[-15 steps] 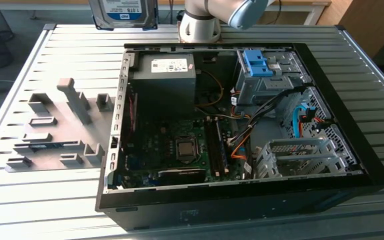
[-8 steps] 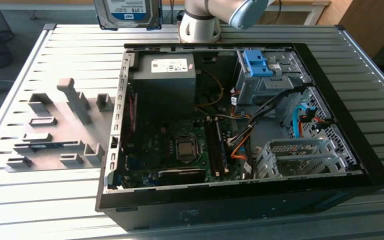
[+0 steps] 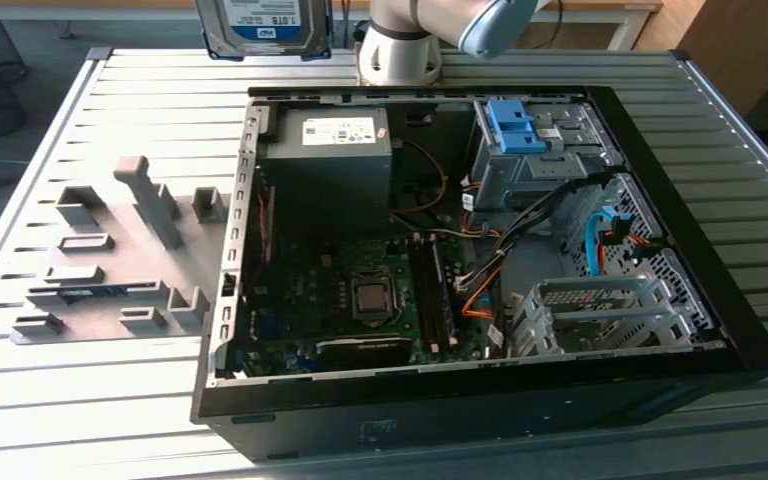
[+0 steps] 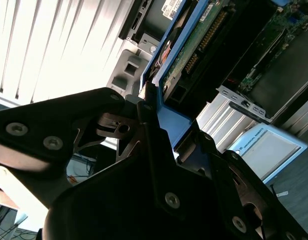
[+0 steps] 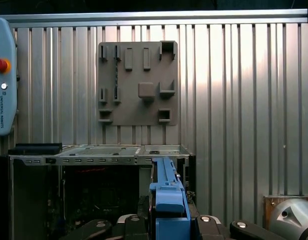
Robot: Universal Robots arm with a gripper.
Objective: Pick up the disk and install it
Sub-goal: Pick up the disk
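**Disk (image 3: 264, 28), a flat silver metal hard drive in a blue plastic frame, held aloft**

The black gripper (image 4: 166, 125) has its jaws clamped on the frame's edge. The disk hangs behind the open black computer case (image 3: 491, 405). Such an edge hold may let it tilt and snag on the orange cables (image 3: 475, 285).

The black computer case (image 3: 491, 425) stands open upward. Inside it, a grey power-supply box (image 3: 328, 160), a metal drive cage with blue latch (image 3: 531, 150) and loose black-and-orange cables (image 3: 491, 270) crowd the room. The slatted metal bench (image 3: 91, 400) lies free around the grey fixture plate with upright blocks (image 3: 117, 260). The claw (image 5: 168, 220) grips the silver blue-framed disk (image 3: 267, 25) above the bench.
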